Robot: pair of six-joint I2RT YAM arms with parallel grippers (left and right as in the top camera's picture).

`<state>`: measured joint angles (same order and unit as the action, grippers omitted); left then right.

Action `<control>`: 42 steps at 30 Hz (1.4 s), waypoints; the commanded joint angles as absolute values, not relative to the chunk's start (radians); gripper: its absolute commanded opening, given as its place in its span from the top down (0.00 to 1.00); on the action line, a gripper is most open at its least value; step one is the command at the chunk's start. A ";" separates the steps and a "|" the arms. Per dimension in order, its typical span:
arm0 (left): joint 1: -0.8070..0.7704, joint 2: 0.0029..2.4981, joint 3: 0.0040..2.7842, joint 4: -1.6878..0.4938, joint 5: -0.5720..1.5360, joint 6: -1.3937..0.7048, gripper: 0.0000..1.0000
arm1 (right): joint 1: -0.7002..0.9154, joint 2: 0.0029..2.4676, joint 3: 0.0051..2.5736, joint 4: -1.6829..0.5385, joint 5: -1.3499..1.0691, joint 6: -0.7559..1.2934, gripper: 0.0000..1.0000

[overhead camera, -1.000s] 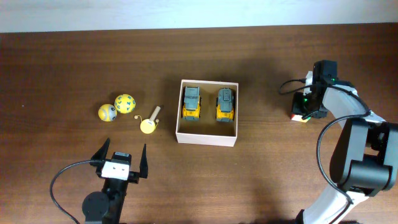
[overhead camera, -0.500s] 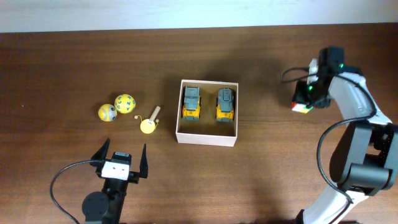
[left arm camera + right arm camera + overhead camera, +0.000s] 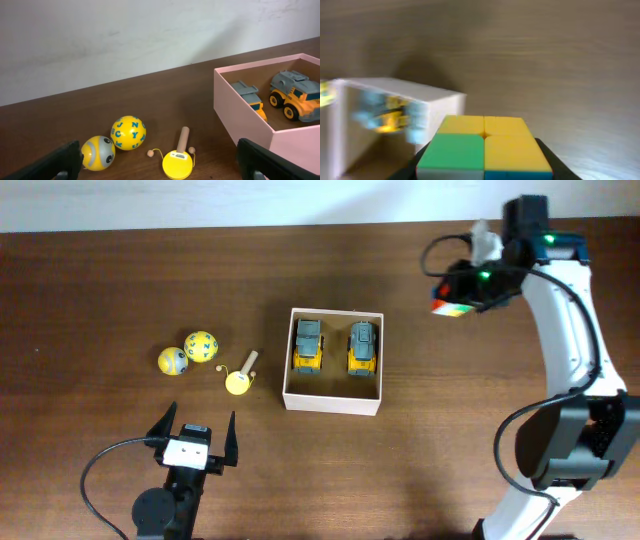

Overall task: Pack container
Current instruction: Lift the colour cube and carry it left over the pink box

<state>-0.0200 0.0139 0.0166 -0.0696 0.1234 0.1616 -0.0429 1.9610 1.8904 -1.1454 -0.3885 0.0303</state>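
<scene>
Risk: puzzle cube (image 3: pixel 452 308), pinched by the right gripper (image 3: pixel 460 296) beyond the container's (image 3: pixel 332 404) right wall, may slip from a shallow hold and land outside it

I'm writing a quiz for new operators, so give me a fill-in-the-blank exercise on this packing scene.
1. The container holds ___ toy trucks.
2. The right gripper is shut on a multicoloured ___.
3. The left gripper stands ___, holding nothing.
Missing words: two; cube; open.
</scene>
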 commanded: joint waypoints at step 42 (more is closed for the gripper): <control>-0.017 0.008 0.009 -0.068 0.120 0.174 0.01 | 0.633 2.123 1.927 -1.100 0.249 0.669 0.68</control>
